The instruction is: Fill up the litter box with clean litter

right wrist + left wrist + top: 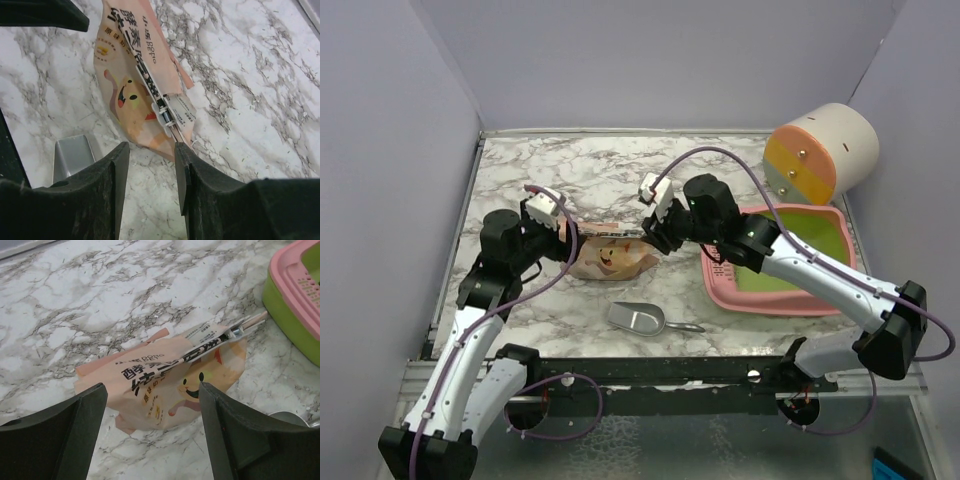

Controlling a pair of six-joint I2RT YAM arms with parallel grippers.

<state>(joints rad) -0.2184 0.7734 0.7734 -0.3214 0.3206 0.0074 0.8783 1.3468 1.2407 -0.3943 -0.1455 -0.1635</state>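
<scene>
Top external view: left gripper [152,390] and right gripper [151,146] stand open at opposite ends of the tan cat-print bag [610,258] (neither clamps it); pink litter box [750,300] lies just right, partly under the right arm.

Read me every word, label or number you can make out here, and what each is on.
"原味": opens a small orange line on the tan printed bag; the rest is blurred.
Large dark Chinese characters on the bag: partly covered by the sealing clip, not surely readable.
Small Latin word above them: blurred.
White label by the clip: too small.
Litter box, metal scoop, cylinder: no text visible.
</scene>
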